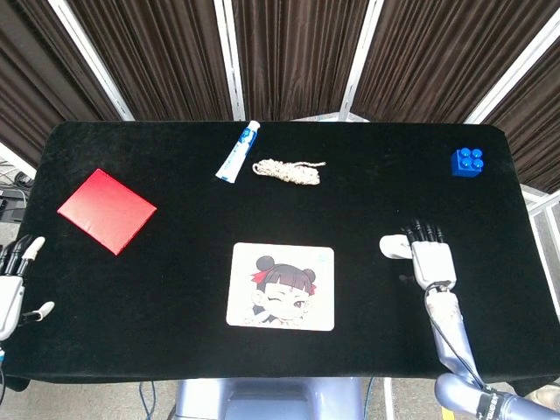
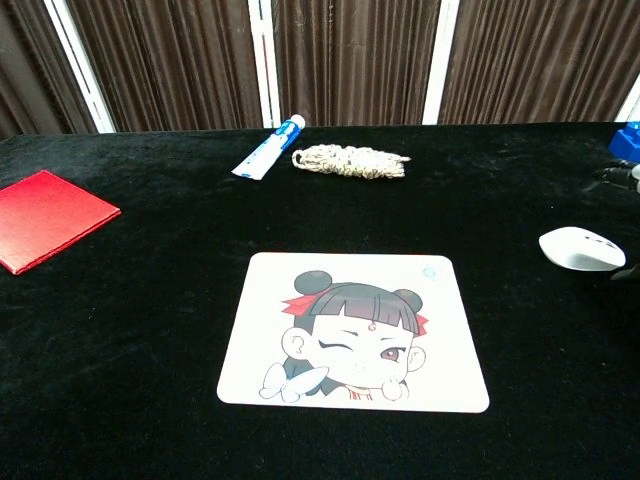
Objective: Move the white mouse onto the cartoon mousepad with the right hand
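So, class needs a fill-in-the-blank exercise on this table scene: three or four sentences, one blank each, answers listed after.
1. The white mouse lies on the black cloth to the ____ of the cartoon mousepad.
2. The hand nearest the mouse is the robot's ____ hand.
3. The flat square near the left hand is coloured ____.
4. Beside the coiled rope lies a blue and white ____.

Missing words: right; right; red; tube
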`<state>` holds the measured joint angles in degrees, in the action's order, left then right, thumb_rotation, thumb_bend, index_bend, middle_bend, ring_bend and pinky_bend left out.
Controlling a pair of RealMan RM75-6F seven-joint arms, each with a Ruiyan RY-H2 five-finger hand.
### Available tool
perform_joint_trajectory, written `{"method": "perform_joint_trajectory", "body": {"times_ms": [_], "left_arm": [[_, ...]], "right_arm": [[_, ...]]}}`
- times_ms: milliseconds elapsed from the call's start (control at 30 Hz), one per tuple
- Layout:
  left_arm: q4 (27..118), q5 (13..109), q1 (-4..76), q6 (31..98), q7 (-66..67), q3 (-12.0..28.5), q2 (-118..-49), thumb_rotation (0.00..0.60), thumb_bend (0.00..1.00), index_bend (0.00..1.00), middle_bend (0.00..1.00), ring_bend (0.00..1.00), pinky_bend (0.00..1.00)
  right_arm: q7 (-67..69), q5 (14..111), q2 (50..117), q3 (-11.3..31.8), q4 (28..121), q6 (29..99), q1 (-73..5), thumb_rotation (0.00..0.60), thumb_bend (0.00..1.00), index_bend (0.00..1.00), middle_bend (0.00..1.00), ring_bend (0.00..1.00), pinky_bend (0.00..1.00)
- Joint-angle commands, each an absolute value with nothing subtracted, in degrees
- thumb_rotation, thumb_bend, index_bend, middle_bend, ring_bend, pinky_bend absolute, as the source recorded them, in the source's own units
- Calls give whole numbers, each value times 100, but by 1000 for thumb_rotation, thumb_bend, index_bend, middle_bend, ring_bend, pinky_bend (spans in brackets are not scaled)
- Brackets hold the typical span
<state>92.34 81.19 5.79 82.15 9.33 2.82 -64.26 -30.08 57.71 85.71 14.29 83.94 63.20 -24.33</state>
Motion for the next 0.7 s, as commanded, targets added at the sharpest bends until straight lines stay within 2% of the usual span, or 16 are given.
{"method": "perform_joint_trajectory", "body": {"times_ms": [33,333,533,700], "left_arm": [[9219,8127,592,8215,937,289,-6448,600,124,0,0,0,0],[9176,8152,583,8290,873,316,-6494,600,124,0,0,0,0],[9145,8189,589,8326,912,319,-6517,600,125,0,0,0,0],[9133,8183,592,8335,924,329,-6524,600,126,0,0,0,0]], "right_arm": [[-3016,5611,8662,1478,8223,6189,-2546,600,115,164,0,0,0],[-2925,5320,8887,1552,7796,5932,-2809,600,143,186,0,0,0],[-2868,5195,9003,1569,7451,5752,-2998,600,207,204,0,0,0],[-2777,5085,9052,1544,7255,5617,-3072,600,207,208,0,0,0]]}}
